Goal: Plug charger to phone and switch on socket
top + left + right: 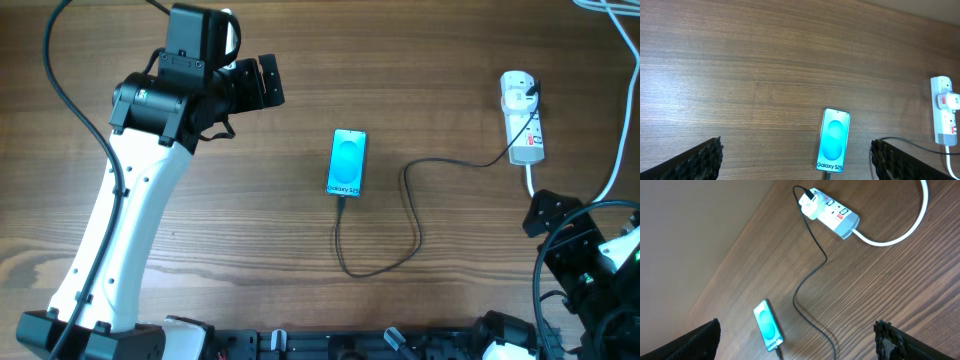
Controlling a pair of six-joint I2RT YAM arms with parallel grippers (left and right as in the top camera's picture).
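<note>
The left gripper [270, 83] [796, 147] is seen with its jaws spread wide and nothing held between them. It is set over the far left part of the table [250, 250], well apart from the phone [347, 162] [833, 140] [768, 325]. The right gripper [548, 212] [797, 330] is likewise spread wide and empty, and is placed near the table's right edge, on the near side of the socket [524, 125] [943, 117] [832, 212].

The phone is laid flat near the middle of the table, screen up. The screen is lit bright teal, and the text "Galaxy S25" is carried at the short end turned toward the near edge. That short end is met by the tip of the charger [338, 232] [811, 274]. Whether the tip is fully seated cannot be told.

From the phone, the thin black cable is run toward the near edge and looped round to the right. It is then led back toward the far edge and across to the socket, where it ends in a white plug [807, 206] set in the end outlet.

The socket is laid lengthwise toward the far right corner, well apart from the phone. Small red marks are shown on its face. A white lead [880, 242] is carried out of its near end and curved away across the wood.
</note>
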